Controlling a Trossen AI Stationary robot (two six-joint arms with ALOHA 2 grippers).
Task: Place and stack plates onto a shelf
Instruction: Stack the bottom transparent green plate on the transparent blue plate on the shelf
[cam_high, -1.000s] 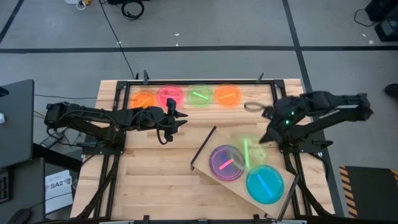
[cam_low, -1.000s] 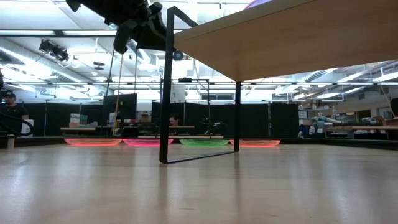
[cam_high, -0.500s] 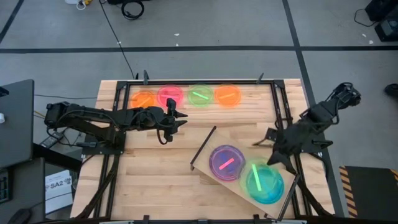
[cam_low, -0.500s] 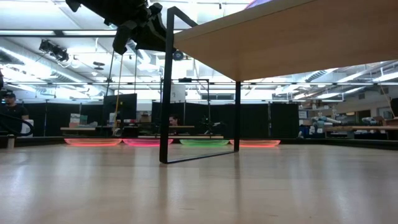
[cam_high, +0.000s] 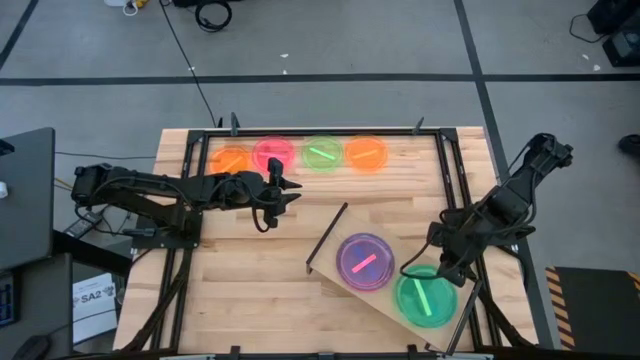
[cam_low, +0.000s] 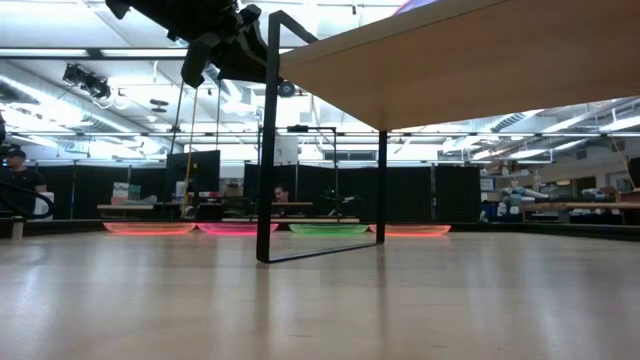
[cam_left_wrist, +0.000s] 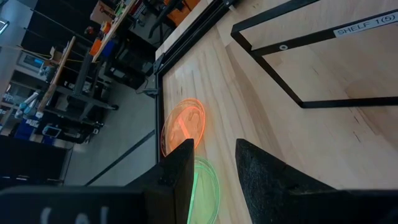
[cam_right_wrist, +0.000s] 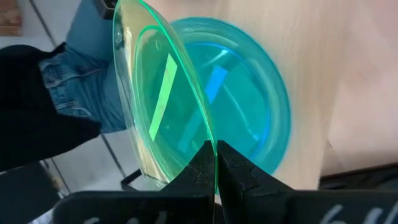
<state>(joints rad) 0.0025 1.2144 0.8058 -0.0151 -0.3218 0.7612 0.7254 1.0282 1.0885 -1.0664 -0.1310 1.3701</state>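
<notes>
Two dark, slim, jointed arms of matte black links. Left gripper (cam_high: 275, 196) and right gripper (cam_right_wrist: 214, 163) with flat, wedge-shaped black fingers.

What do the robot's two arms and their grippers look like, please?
Both arms are dark, nearly black, built of slim jointed links. The left gripper ends in two dark, flat, wedge-shaped fingers. The right gripper has matching dark fingers. White markings show on both grippers.

The right arm reaches down and inward, its right gripper (cam_high: 437, 268) pinched closed. The left arm stretches level, its left gripper (cam_high: 283, 187) parted and holding nothing.
</notes>
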